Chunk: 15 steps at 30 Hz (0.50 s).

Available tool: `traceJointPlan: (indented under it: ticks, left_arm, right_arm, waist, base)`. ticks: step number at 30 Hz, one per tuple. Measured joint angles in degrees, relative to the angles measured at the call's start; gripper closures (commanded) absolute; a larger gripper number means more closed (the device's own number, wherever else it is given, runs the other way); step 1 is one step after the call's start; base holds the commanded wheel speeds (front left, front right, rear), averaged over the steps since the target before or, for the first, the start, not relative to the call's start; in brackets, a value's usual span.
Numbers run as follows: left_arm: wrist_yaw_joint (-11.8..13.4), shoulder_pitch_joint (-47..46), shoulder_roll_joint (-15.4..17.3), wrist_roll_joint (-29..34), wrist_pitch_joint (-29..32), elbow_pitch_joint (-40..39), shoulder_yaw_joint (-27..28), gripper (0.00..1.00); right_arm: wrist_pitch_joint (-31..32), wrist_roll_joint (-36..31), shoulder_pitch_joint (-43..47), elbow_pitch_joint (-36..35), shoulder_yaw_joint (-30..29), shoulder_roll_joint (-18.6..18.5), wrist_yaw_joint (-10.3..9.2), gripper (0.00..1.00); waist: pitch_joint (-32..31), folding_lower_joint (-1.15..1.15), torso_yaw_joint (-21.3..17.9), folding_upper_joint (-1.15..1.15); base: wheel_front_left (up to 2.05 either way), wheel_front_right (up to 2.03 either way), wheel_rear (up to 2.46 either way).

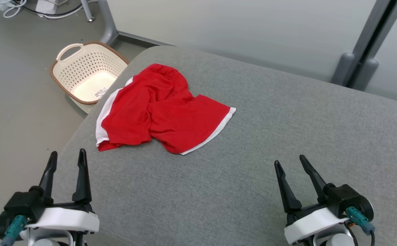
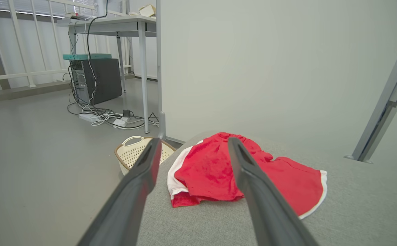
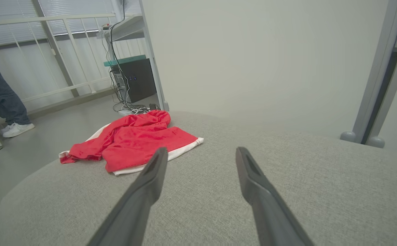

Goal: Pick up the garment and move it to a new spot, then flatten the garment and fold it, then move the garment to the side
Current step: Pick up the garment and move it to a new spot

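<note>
scene: grey padded surface (image 1: 253,136), one garment on it, both arms moving at the near edge
garment: red shorts (image 1: 161,109) with white trim, crumpled, waistband end bunched at the far side, one leg hem spread toward 3 o'clock
garment position: about 11 o'clock on the pad in the head view, close to the pad's left edge, white side panel nearly at the drop-off
left gripper (image 1: 67,152): 7 o'clock in the head view, jaws wide, nothing between them, fingers aimed at the shorts, apart from the cloth
right gripper (image 1: 289,159): 5 o'clock, jaws wide, empty, over bare pad, well apart from the shorts
left wrist view: shorts sit dead ahead at 12 o'clock between the two fingers, no contact
right wrist view: shorts off at 10 o'clock, bare pad ahead
off-pad: cream laundry basket (image 1: 82,65) on the floor at 10 o'clock, just beyond the pad's corner, looks empty
bystander: person (image 3: 0,99), legs and a white shoe at 9 o'clock in the right wrist view, well clear
progress: none of it done by the look of it; no grasp, cloth unflattened, unfolded
remaining: pick and relocate, flatten, fold, shift aside
next, my read: left arm is the closer one for the pick; centre of the pad is the open spot
risk: the shorts lie near the edge, so a dragged grasp could pull them off toward the basket
</note>
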Motion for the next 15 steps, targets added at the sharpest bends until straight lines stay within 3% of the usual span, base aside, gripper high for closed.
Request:
traceJointPlan:
  ticks: [6,10,15]
  left_arm:
    - [-0.1,-4.9,1.3,0.4,0.0,5.5,1.9,0.00]
    - [-0.4,-10.9,3.7,-0.3,0.1,14.6,1.9,0.00]
    - [-0.5,-19.7,7.8,-4.8,5.6,26.1,-0.7,0.00]
  right_arm:
    - [0.0,-2.7,-1.3,-0.6,-2.5,0.0,0.00,0.00]
    - [0.0,-5.3,-3.2,-1.1,-4.8,0.0,0.00,0.00]
    - [0.1,-7.9,-4.7,-2.1,-7.3,0.0,0.00,0.00]
  waist:
    - [3.4,0.00,-1.7,0.00]
    - [6.5,0.00,-2.9,0.00]
    - [10.5,0.00,-4.5,0.00]
  base:
    - [0.00,0.00,0.00]
    - [0.00,0.00,0.00]
    - [0.00,0.00,0.00]
